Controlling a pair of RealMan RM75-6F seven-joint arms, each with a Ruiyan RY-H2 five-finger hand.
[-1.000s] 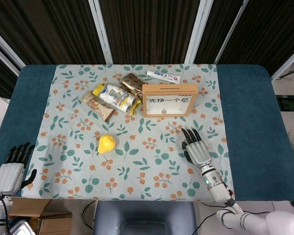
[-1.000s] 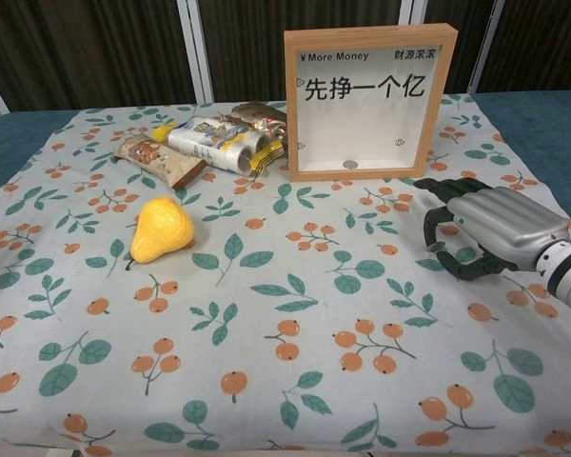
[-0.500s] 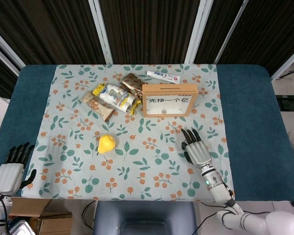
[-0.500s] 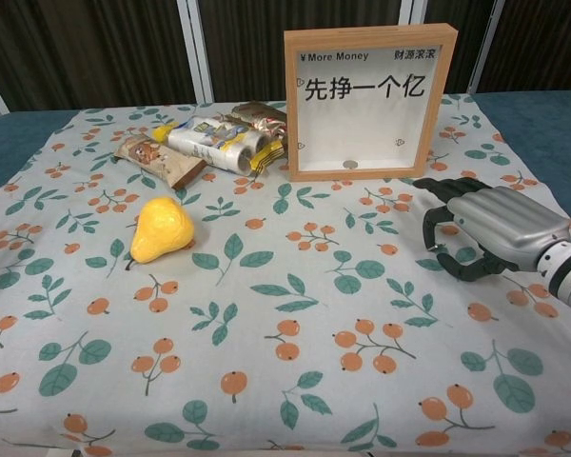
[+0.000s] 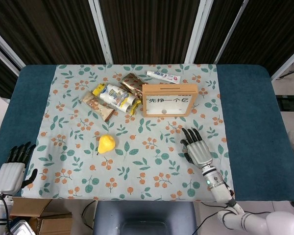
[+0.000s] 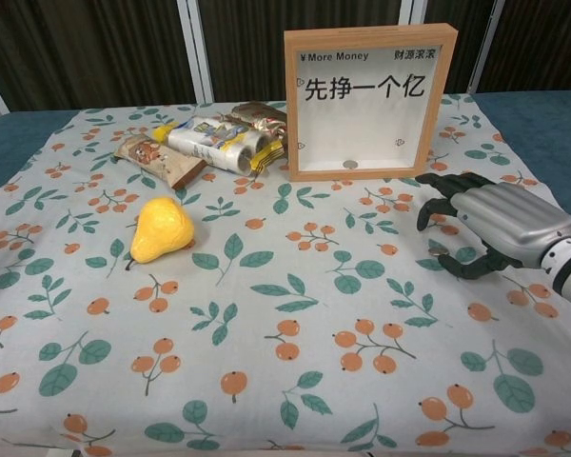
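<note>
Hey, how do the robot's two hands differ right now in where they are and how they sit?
The right hand is over the floral cloth, just in front of the wooden frame; the left hand sits off the cloth at the table's near left edge. The right hand shows in both views, the left only in the head view. Both hold nothing, fingers apart.

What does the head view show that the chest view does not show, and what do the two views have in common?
Only the head view shows the left hand, open at the near left table corner, and the toothpaste tube behind the frame.

Only the chest view shows the frame's front clearly, with "More Money" printed on it, and the right hand's fingers curved above the cloth.

Both show the right hand, open and holding nothing, the wooden frame, the yellow pear, the snack packets and the floral cloth.
</note>
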